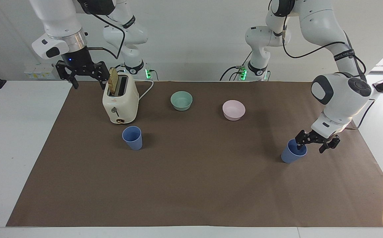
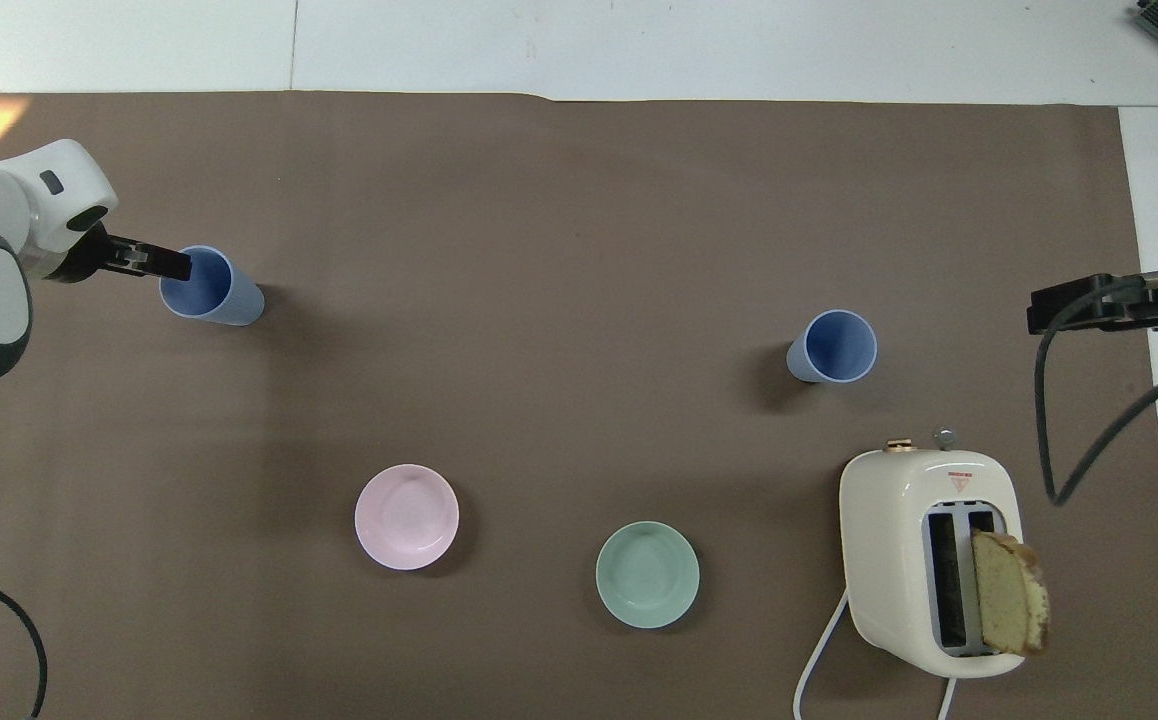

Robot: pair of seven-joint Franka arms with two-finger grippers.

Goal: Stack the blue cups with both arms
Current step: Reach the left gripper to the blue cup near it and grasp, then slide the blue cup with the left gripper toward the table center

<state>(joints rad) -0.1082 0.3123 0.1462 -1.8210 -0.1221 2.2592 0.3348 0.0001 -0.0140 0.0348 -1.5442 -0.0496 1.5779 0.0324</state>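
One blue cup (image 1: 291, 154) stands upright toward the left arm's end of the table; it also shows in the overhead view (image 2: 211, 288). My left gripper (image 1: 310, 147) is open and low at this cup's rim, one finger inside the mouth and one outside; in the overhead view the left gripper (image 2: 167, 264) overlaps the rim. The second blue cup (image 1: 132, 138) stands upright by the toaster and shows in the overhead view (image 2: 834, 347). My right gripper (image 1: 90, 86) is open, empty and raised beside the toaster; it waits there and shows in the overhead view (image 2: 1069, 305).
A cream toaster (image 1: 120, 102) with a bread slice (image 1: 113, 81) in one slot stands toward the right arm's end, its white cord trailing toward the robots. A teal bowl (image 1: 181, 100) and a pink bowl (image 1: 234, 110) sit nearer to the robots than the cups, on the brown mat (image 1: 191, 185).
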